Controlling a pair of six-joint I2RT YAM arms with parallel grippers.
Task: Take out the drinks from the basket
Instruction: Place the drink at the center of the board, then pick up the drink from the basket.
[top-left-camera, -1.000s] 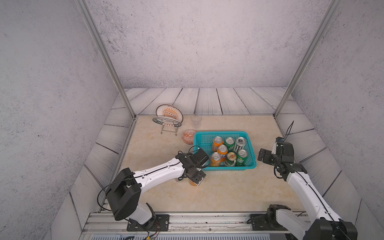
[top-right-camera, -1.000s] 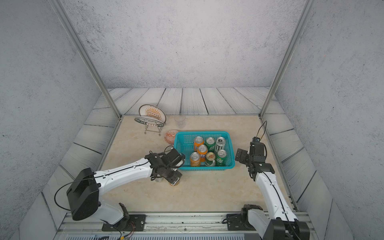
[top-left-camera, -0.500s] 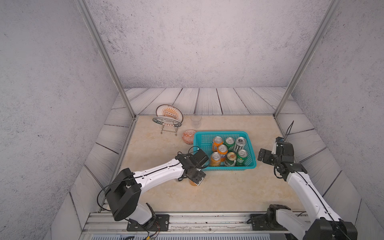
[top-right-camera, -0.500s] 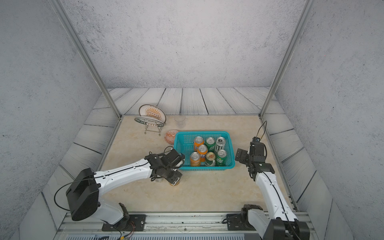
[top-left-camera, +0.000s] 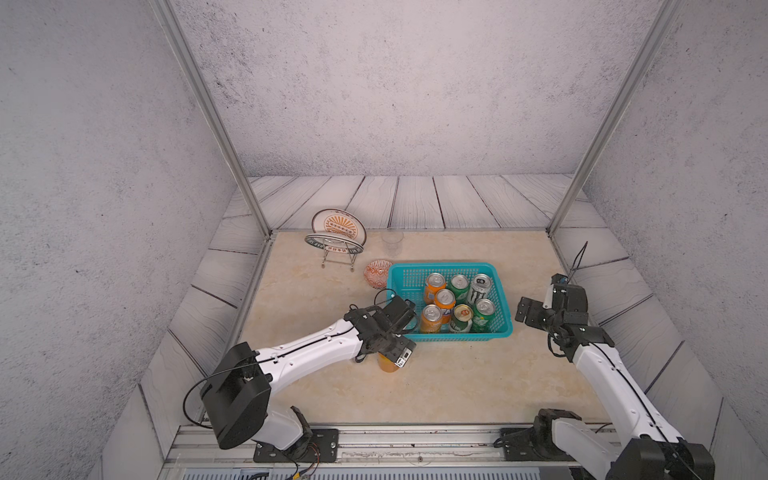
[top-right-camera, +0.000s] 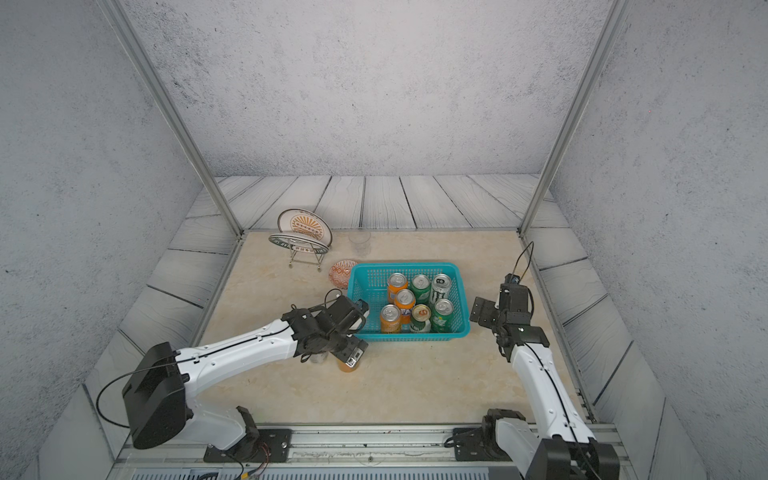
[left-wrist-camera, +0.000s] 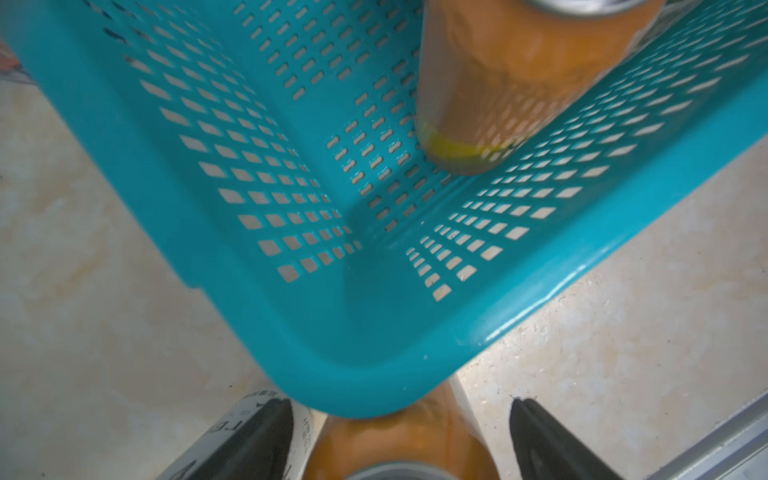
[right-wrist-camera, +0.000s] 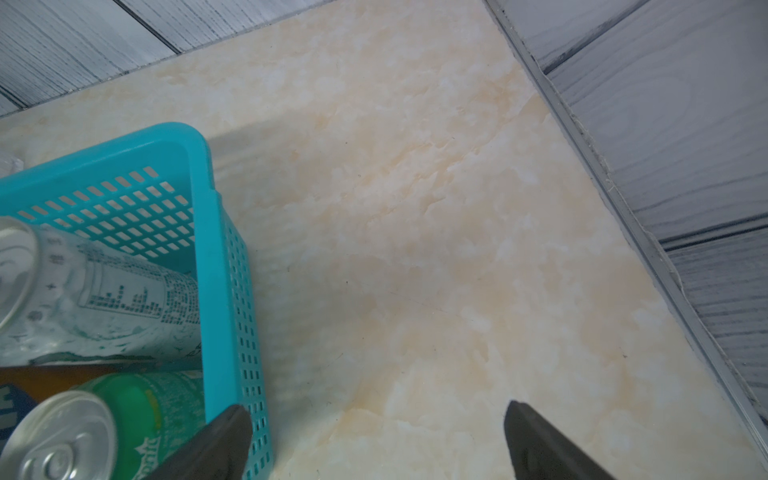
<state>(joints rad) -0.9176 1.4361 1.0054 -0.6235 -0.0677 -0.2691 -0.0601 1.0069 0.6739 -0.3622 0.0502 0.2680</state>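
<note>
Left end effector (left-wrist-camera: 397, 405): jaws parted, straddling orange aluminium can (top-left-camera: 388, 365), no grip. Can upright on table (top-left-camera: 457, 382), beside near-left corner of turquoise mesh plastic basket (top-left-camera: 440, 266). Right end effector (right-wrist-camera: 376, 407): wide open, empty. Inside basket: seven cans (top-left-camera: 444, 300). Judged: smooth, thin-walled, dentable; clamp mid-body, moderate force.

We see a turquoise basket (top-left-camera: 405, 282) with slotted mesh, orange cans (top-left-camera: 434, 286) and green cans (top-left-camera: 459, 286), a silver-white can (top-left-camera: 478, 291) with black markings, and a bowl (top-left-camera: 377, 274) patterned orange-red, all on a cream marbled tabletop (top-left-camera: 478, 386).
</note>
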